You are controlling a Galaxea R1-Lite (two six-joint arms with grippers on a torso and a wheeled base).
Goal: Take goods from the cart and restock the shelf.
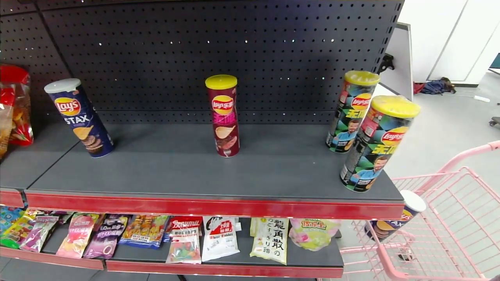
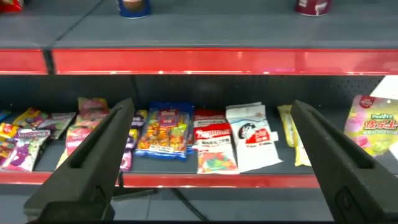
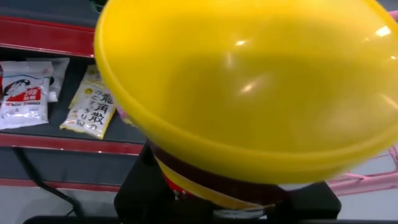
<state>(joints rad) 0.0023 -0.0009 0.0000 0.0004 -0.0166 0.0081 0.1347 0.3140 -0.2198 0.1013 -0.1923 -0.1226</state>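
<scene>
On the upper shelf [image 1: 218,175] stand a blue can with a white lid [image 1: 80,117], a maroon can with a yellow lid [image 1: 223,116] and two green-patterned yellow-lidded cans [image 1: 351,113] [image 1: 375,146]. Another blue can [image 1: 394,220] lies in the pink cart [image 1: 449,218]. My right gripper [image 3: 230,205] is shut on a yellow-lidded can [image 3: 249,81] with a dark red body, its lid close to the camera, in front of the lower shelf. My left gripper [image 2: 211,168] is open and holds nothing, facing the snack bags [image 2: 165,130] on the lower shelf.
Red snack bags [image 1: 13,105] stand at the upper shelf's left end. Snack bags [image 1: 220,238] line the lower shelf. A pegboard back wall [image 1: 218,50] rises behind the cans. Wide gaps lie between the cans. Part of the pink cart [image 3: 373,180] is beside the held can.
</scene>
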